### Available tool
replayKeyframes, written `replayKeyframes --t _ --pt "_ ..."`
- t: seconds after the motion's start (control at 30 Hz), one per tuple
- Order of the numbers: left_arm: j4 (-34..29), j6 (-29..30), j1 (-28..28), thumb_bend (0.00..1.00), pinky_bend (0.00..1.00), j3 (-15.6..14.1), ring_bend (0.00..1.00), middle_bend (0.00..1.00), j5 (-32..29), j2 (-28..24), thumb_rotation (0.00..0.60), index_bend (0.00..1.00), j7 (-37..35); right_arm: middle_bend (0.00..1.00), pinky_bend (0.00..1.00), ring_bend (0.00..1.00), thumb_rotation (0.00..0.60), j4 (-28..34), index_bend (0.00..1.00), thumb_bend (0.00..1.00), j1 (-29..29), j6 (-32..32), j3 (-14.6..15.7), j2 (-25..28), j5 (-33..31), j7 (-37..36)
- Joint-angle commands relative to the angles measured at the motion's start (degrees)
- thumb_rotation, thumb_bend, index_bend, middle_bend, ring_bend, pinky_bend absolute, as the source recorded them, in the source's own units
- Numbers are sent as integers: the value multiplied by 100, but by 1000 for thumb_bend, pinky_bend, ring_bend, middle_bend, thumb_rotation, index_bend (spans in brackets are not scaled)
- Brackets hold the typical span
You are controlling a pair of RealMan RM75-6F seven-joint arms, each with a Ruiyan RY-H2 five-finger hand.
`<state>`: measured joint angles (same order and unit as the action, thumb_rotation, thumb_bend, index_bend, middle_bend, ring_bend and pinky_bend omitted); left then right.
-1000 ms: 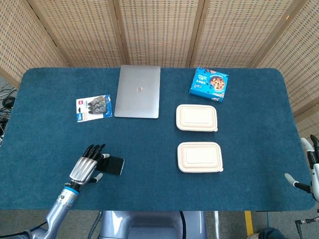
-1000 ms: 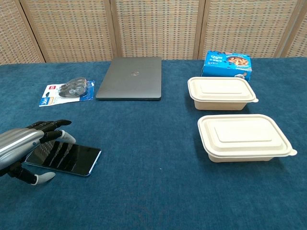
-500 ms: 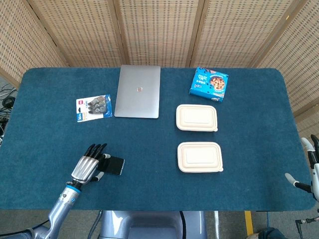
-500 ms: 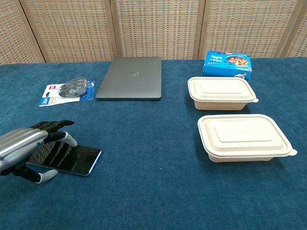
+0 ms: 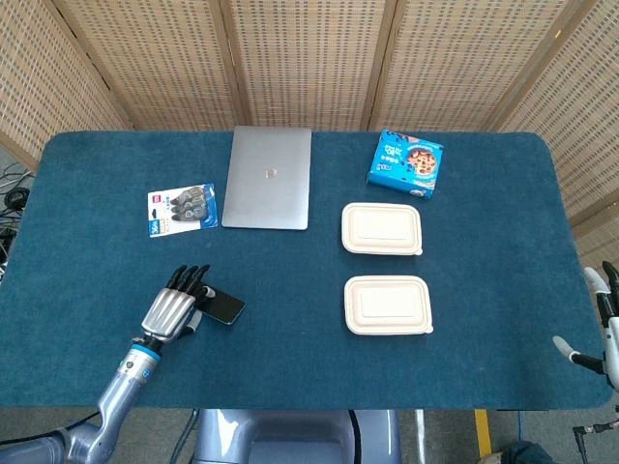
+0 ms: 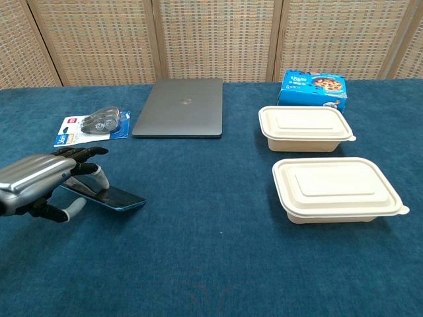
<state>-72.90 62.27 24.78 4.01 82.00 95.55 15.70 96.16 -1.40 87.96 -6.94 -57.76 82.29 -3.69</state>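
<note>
My left hand [image 5: 174, 309] [image 6: 41, 181] grips a dark smartphone [image 5: 222, 307] [image 6: 112, 197] at the front left of the blue table. The phone is tilted, its held end raised and its far end low over the cloth. Thumb and fingers close around the phone's left end. My right hand [image 5: 604, 324] shows only at the right edge of the head view, off the table's front right corner, fingers apart and holding nothing.
A closed grey laptop [image 5: 268, 177] [image 6: 180, 107] lies at the back centre. A blister pack [image 5: 181, 209] [image 6: 92, 125] sits left of it. A blue snack box [image 5: 406, 162] [image 6: 313, 87] and two lidded beige containers [image 5: 382, 228] [image 5: 388, 304] [image 6: 337, 188] occupy the right half.
My left hand has closed on the phone and lifted its near end, moving slightly toward the back. The phone lay flat before and now tilts.
</note>
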Motion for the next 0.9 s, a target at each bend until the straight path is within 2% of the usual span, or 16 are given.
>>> replayKeyframes --t 0.03,0.17,0.2,0.3,0.33,0.57,0.63,0.7,0.77,0.9 --pt "-83 -143 143 550 0 139 0 0 -157 -49 600 347 188 0 0 0 600 -9 0 2 -7 -16 5 -11 -6 18" --pt "-121 -389 397 543 0 390 0 0 -417 -68 600 336 457 0 0 0 600 -14 0 2 -19 -45 13 -27 -12 49" --pt "-124 -468 481 533 0 470 0 0 -505 -67 600 287 551 0 0 0 600 -19 0 2 -21 -52 15 -33 -16 60" --pt "-76 -717 788 470 0 720 0 0 -747 -38 600 55 845 0 0 0 600 -28 0 2 -32 -82 15 -48 -42 85" --pt "-59 -800 888 455 0 778 0 0 -800 -37 600 11 916 0 0 0 600 -34 0 2 -34 -91 15 -52 -53 91" --pt "29 -867 1462 404 0 1224 0 0 -1034 31 600 0 1181 0 0 0 600 -108 0 2 -81 -217 -6 -96 -177 118" --pt "-196 -695 1483 366 0 1355 0 0 -1060 -101 600 0 1131 0 0 0 600 -126 0 2 -91 -249 -5 -108 -198 123" --pt "-463 -543 1396 331 0 1360 0 0 -1055 -298 600 0 1050 0 0 0 600 -129 0 2 -91 -247 -4 -107 -195 113" --pt "-794 -307 1236 263 0 1344 0 0 -1022 -583 600 0 944 0 0 0 600 -122 0 2 -83 -229 -4 -99 -184 95" --pt "-1394 199 824 52 0 1215 0 0 -868 -1160 600 0 747 0 0 0 600 -90 0 2 -68 -190 -7 -74 -158 57"
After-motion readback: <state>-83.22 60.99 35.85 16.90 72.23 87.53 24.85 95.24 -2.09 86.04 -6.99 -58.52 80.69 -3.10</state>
